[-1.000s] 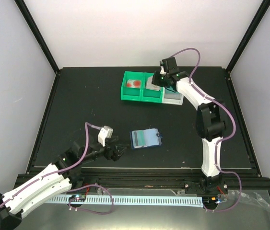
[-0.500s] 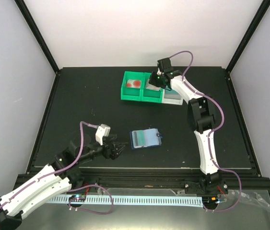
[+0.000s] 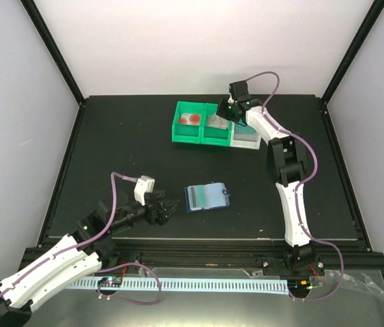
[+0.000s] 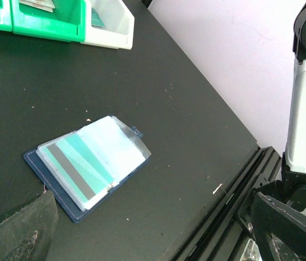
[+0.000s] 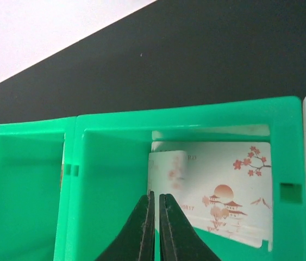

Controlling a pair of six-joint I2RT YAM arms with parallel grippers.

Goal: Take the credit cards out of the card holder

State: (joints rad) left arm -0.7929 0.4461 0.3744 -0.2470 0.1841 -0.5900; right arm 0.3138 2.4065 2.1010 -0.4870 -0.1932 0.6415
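Note:
The navy card holder (image 3: 207, 197) lies open on the black table, its pale clear pockets facing up. In the left wrist view (image 4: 60, 204) a teal card (image 4: 79, 163) with a grey stripe sits in its pocket. My left gripper (image 3: 168, 210) is open and empty, just left of the holder; its fingers (image 4: 22, 234) frame the view. My right gripper (image 3: 228, 113) hovers over the middle green tray (image 5: 114, 179). Its fingers (image 5: 142, 228) are closed to a hairline gap, with nothing between them. A white card with red blossoms (image 5: 223, 190) lies in that tray.
Three trays stand in a row at the back: a green one (image 3: 183, 133) holding a white card with red circles (image 3: 190, 118), the middle green one, and a white one (image 3: 246, 144), seen also in the left wrist view (image 4: 114, 30). The table's front edge rail (image 4: 234, 196) is near.
My left gripper has drawn back a little to the left, away from the holder. My right gripper has stayed over the trays, shifting only slightly.

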